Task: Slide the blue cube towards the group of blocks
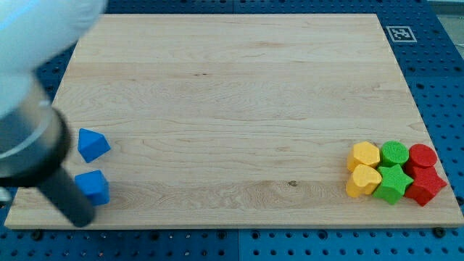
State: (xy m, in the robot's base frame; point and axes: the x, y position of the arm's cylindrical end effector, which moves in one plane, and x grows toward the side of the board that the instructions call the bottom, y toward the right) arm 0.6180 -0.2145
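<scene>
At the view's bottom left, your arm appeared as a large blurred white and dark shape, ending in a dark rod. My tip (80, 220) rested at the bench's lower left edge, touching or just beside the left side of the blue cube (93, 187). This rig has no end effector that opens or closes, so there was nothing grasped or released; the rod only pushes.

The blue cube sat near the view's bottom left corner of the wooden bench (232, 94). Just above it lay a 2nd blue block (92, 144), angular in shape, close by but apart.

Far across, at the view's bottom right, the group stood packed together: 2 yellow blocks (363, 169), a green round block (394, 152), a green star (392, 183), and 2 red blocks (423, 172).

By the look of it, the task had barely begun. The cube was well apart from the group, with nearly the whole width of the bench left to cross toward the view's right.
</scene>
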